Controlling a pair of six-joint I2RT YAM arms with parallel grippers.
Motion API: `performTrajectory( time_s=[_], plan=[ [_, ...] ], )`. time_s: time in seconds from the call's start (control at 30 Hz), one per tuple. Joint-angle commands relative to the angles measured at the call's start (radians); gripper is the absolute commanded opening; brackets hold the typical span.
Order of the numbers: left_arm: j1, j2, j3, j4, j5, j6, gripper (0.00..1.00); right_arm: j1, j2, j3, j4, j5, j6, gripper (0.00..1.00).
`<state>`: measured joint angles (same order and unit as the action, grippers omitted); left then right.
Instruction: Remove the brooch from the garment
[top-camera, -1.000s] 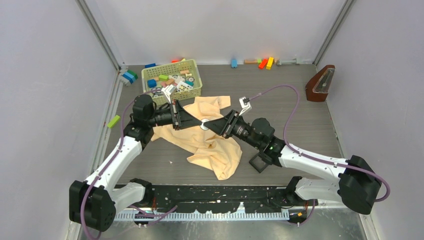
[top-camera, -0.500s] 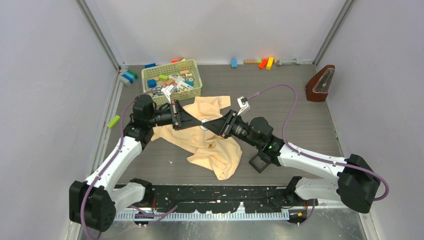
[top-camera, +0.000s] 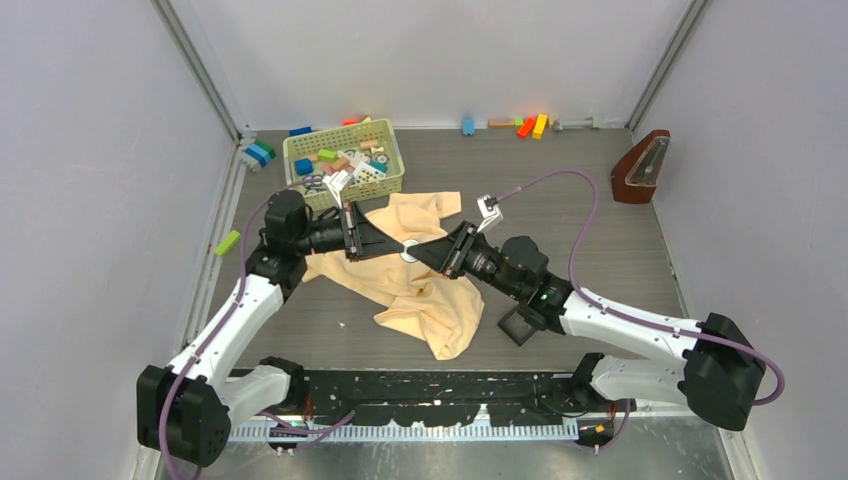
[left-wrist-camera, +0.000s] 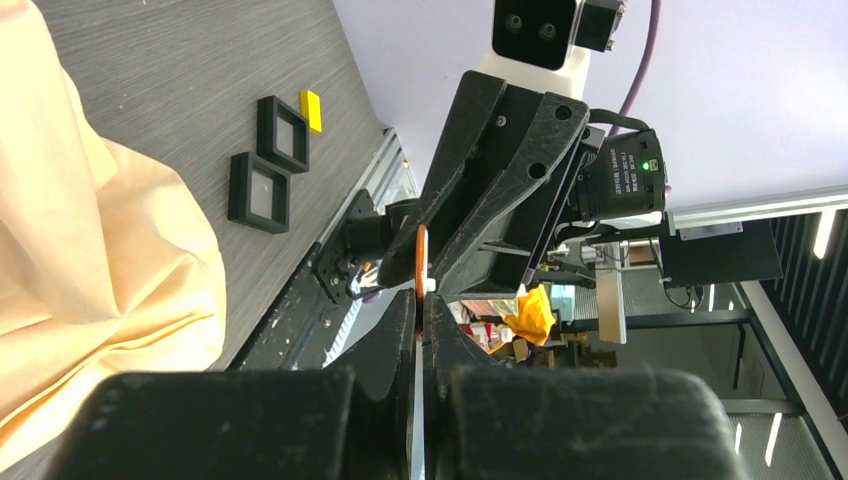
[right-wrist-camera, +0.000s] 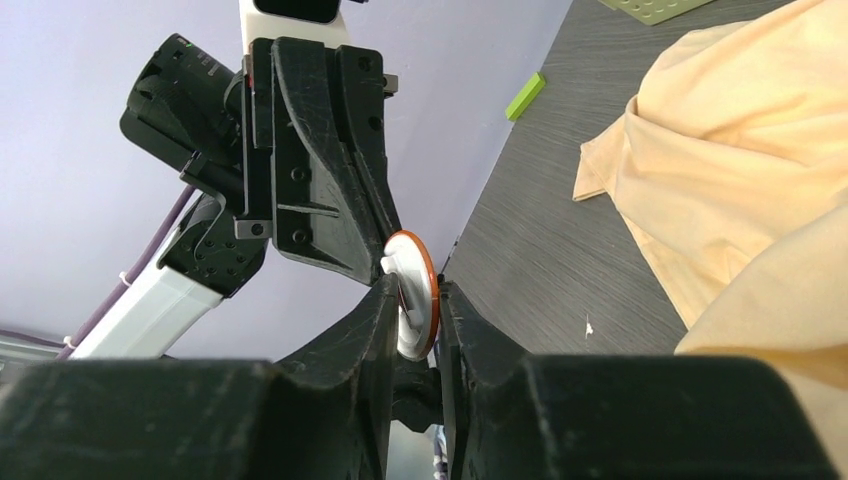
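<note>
The brooch (top-camera: 409, 251) is a small round disc with a white face and an orange rim, held above the peach garment (top-camera: 425, 295). My left gripper (top-camera: 399, 246) and right gripper (top-camera: 419, 255) meet tip to tip, the left shut on it, the right slightly open. In the left wrist view the brooch (left-wrist-camera: 421, 258) shows edge-on between my left gripper's tips (left-wrist-camera: 421, 305), with the garment (left-wrist-camera: 80, 250) at left. In the right wrist view my right gripper (right-wrist-camera: 414, 290) is slightly open around the brooch (right-wrist-camera: 408, 262), and the garment (right-wrist-camera: 740, 150) lies at right.
A green basket (top-camera: 345, 160) of blocks stands behind the garment. A black square tray (top-camera: 518, 325) sits under the right arm; two trays (left-wrist-camera: 265, 190) show in the left wrist view. A metronome (top-camera: 640, 165) is at far right, a green block (top-camera: 227, 242) at left.
Nothing has visibly changed; the left gripper stays shut and the right slightly open at the brooch above the garment.
</note>
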<state>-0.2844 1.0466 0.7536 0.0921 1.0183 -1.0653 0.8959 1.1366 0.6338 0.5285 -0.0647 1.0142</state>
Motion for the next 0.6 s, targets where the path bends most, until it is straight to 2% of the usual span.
performTrajectory(
  time_s=[0.0, 0.1, 0.2, 0.57],
  plan=[
    [0.001, -0.039, 0.032, 0.011, 0.052, 0.010, 0.00, -0.008, -0.022, 0.007, -0.057, 0.116, -0.003, 0.26],
    [0.001, -0.043, 0.033, 0.008, 0.054, 0.011, 0.00, -0.008, -0.024, 0.003, -0.061, 0.135, 0.003, 0.28],
    [0.001, -0.043, 0.035, 0.000, 0.052, 0.018, 0.00, -0.007, -0.033, -0.003, -0.061, 0.150, 0.006, 0.42],
    [0.000, -0.037, 0.035, -0.003, 0.052, 0.024, 0.00, -0.008, -0.045, -0.013, -0.054, 0.163, 0.003, 0.45]
  ],
)
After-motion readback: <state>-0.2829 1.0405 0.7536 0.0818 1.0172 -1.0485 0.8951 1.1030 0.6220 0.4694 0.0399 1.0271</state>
